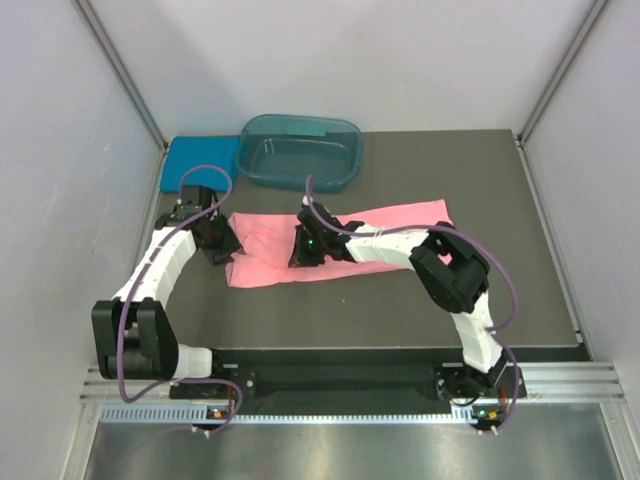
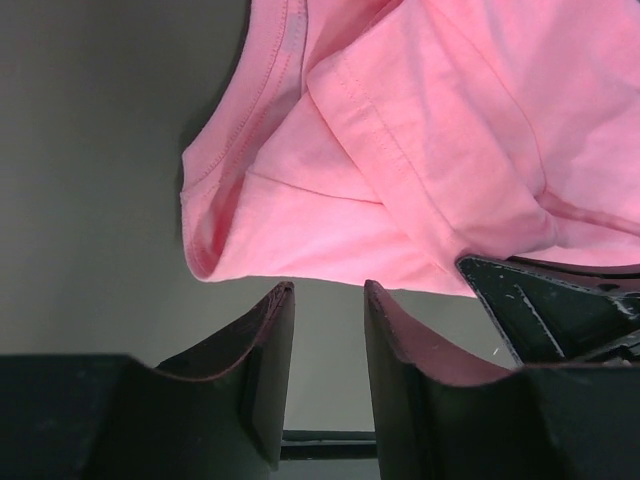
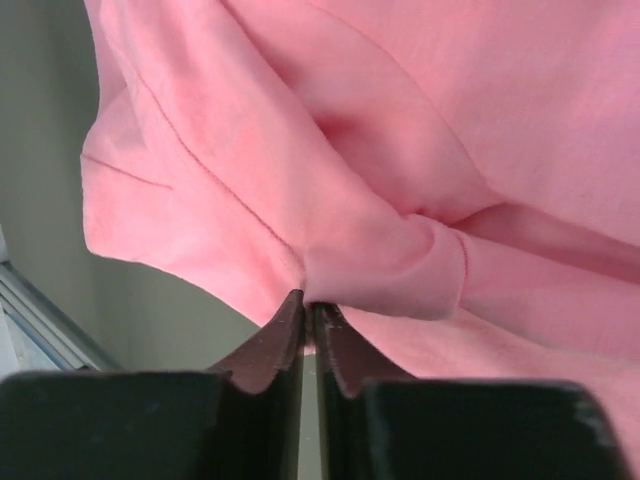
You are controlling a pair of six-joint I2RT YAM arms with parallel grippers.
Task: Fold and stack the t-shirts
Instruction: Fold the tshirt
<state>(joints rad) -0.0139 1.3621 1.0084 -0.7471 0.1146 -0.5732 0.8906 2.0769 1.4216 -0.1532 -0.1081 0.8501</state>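
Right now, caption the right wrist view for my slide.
Right claw shut on a bunched fold of the pink t-shirt.

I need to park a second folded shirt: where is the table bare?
Bare: the table right of the tub and pink t-shirt, and the near strip before that shirt. Crowded: back left, where the teal-blue t-shirt sits beside the tub.

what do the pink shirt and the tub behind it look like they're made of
The pink t-shirt looks like soft knit cloth, probably cotton jersey, with a matte finish: it creases, bunches into folds and shows stitched hems. The tub looks like rigid see-through plastic, dark teal and slightly glossy: its walls let light through and keep a smooth moulded shape.
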